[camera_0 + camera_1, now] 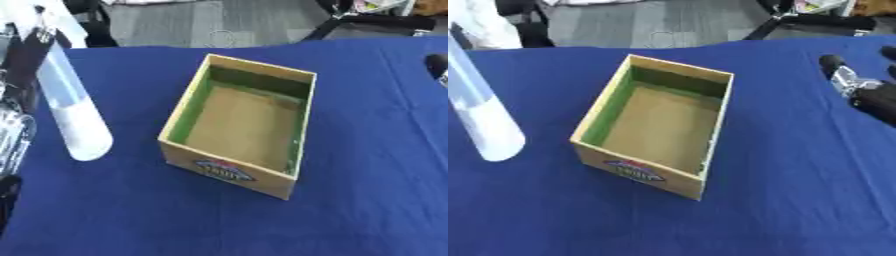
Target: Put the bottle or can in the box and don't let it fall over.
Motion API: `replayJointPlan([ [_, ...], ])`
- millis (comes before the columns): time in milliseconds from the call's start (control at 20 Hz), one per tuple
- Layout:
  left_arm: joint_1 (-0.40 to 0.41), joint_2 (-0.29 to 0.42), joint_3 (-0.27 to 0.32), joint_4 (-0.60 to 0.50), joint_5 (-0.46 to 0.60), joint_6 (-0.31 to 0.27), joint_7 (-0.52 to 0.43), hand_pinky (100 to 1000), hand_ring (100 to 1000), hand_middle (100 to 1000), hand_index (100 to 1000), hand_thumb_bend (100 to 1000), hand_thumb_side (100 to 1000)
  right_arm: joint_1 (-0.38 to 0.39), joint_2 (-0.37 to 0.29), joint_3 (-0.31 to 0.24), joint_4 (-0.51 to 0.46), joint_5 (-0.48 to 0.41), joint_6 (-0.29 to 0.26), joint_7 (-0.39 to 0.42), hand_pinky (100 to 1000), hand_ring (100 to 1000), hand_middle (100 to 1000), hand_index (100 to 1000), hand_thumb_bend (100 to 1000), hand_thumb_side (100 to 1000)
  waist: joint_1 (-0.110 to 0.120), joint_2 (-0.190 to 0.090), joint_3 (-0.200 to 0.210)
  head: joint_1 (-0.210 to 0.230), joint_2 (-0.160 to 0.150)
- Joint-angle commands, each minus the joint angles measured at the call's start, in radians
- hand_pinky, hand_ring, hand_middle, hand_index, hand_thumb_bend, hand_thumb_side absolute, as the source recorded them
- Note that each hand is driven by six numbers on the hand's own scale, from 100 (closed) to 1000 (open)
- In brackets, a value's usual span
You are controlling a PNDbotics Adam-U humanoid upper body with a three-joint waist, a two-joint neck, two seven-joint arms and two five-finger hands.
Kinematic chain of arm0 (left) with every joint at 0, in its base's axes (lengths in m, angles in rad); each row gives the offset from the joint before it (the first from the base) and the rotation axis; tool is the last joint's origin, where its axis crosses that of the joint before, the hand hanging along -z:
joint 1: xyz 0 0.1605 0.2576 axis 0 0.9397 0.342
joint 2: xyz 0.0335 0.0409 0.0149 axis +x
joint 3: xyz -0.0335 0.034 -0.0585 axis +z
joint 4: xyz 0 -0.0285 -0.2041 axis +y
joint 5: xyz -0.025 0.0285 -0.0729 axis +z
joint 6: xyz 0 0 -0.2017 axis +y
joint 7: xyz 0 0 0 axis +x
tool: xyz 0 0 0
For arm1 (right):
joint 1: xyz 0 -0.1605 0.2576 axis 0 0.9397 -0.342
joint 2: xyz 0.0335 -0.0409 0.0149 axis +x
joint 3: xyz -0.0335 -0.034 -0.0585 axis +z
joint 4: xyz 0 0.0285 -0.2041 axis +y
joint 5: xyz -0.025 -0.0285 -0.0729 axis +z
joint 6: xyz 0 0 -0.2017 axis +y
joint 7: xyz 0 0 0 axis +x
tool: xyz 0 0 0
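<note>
A tall clear bottle with a whitish lower half hangs tilted at the left, its base toward me and level with the box's left wall. My left hand shows dark at the left edge, curled round the bottle's upper part. The open wooden box sits in the middle of the blue table with nothing inside; it has green inner walls and a printed logo on its near side. My right hand lies at the right edge, well apart from the box, fingers spread and relaxed.
The blue cloth covers the whole table. Beyond its far edge lie grey floor and dark chair or stand legs. Silver parts of my left arm show at the lower left edge.
</note>
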Motion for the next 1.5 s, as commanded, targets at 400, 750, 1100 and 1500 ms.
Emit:
replayJointPlan([
  [400, -0.245, -0.046, -0.113, 0.051, 0.012, 0.027, -0.074, 1000, 1000, 1000, 254, 100, 665, -0.016, -0.003, -0.011, -0.022, -0.001, -0.011, -0.004, 1000, 924, 1000, 1000, 542, 100, 0.001, -0.035, -0.015, -0.008, -0.001],
  [750, -0.362, -0.182, -0.154, 0.173, -0.092, -0.009, -0.093, 1000, 1000, 1000, 249, 100, 672, -0.026, 0.01, -0.028, -0.022, 0.008, -0.029, -0.024, 1000, 925, 1000, 1000, 541, 100, -0.007, -0.032, -0.031, -0.027, 0.009],
  [1100, -0.441, -0.265, -0.16, 0.278, -0.172, -0.058, -0.091, 1000, 1000, 1000, 249, 100, 672, -0.053, 0.027, -0.033, -0.022, 0.018, -0.043, -0.029, 1000, 926, 1000, 1000, 539, 100, -0.004, -0.016, -0.072, 0.019, -0.006],
  [1500, -0.451, -0.322, -0.168, 0.368, -0.216, -0.114, -0.083, 1000, 1000, 1000, 247, 100, 670, -0.089, 0.049, -0.044, -0.022, 0.038, -0.06, -0.035, 1000, 928, 1000, 1000, 536, 100, 0.004, 0.01, -0.113, 0.048, -0.03],
])
